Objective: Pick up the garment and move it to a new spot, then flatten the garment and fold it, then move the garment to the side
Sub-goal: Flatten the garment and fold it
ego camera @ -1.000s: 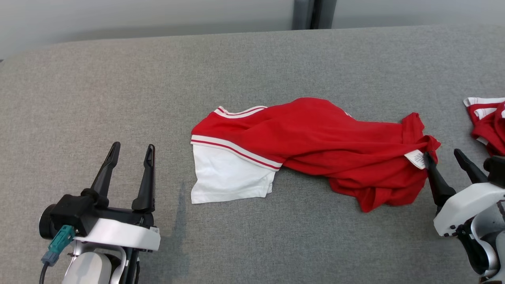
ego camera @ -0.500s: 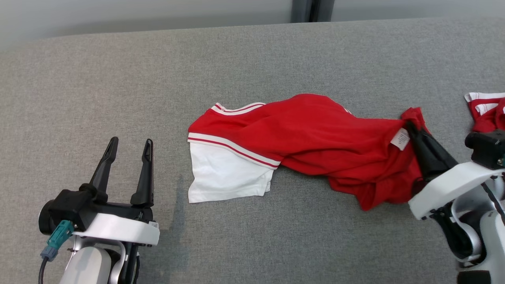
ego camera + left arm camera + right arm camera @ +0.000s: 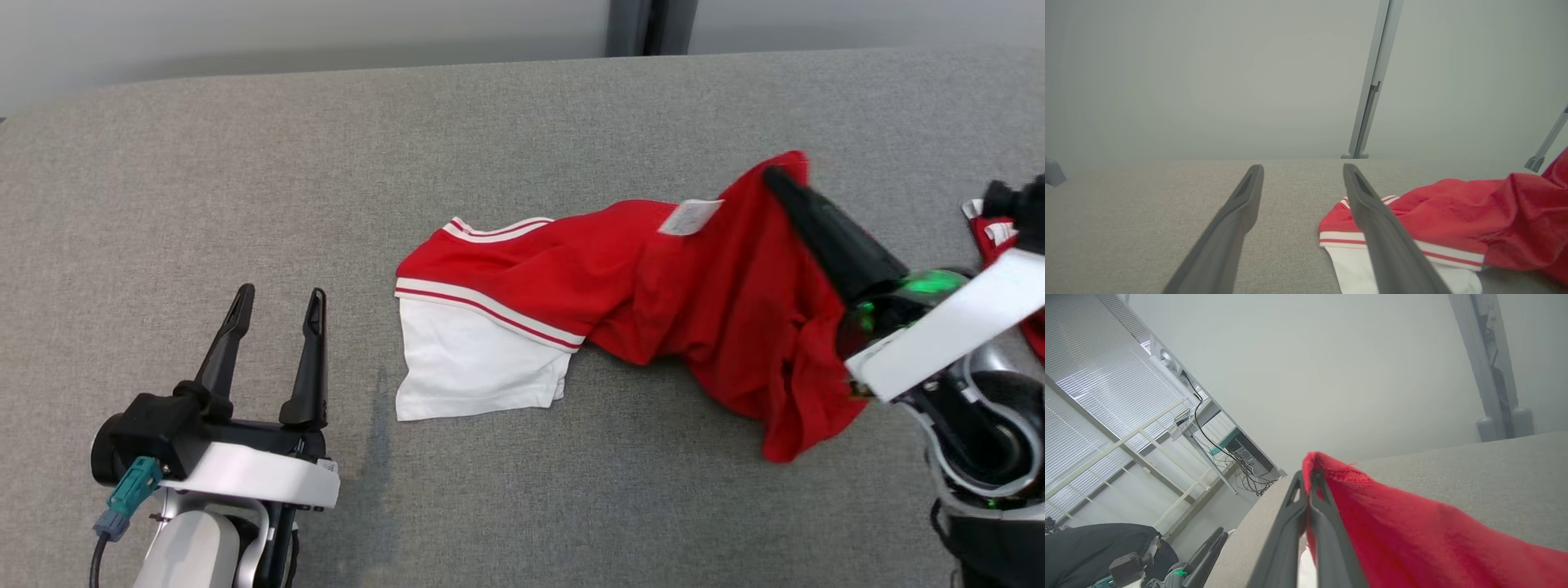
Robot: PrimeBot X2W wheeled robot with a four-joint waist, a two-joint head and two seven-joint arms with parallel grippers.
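A red garment (image 3: 669,286) with white striped trim and a white panel (image 3: 478,367) lies crumpled on the grey surface (image 3: 326,163). My right gripper (image 3: 775,173) is shut on the garment's right edge and holds it lifted, so red cloth hangs down from the fingers; a white label (image 3: 690,216) shows near the raised part. In the right wrist view the closed fingers (image 3: 1306,490) pinch the red hem (image 3: 1331,465). My left gripper (image 3: 277,298) stands open at the lower left, apart from the garment, with nothing between its fingers. In the left wrist view the garment (image 3: 1453,220) sits beyond the right finger.
A second red and white garment (image 3: 1000,237) lies at the right edge, partly behind my right arm. A grey post (image 3: 649,24) stands beyond the far edge of the surface. There is bare grey surface to the left and at the back.
My right gripper closed on the garment's right edge and has lifted it up and toward the left, dragging the red cloth and label with it. The left gripper has stayed put.
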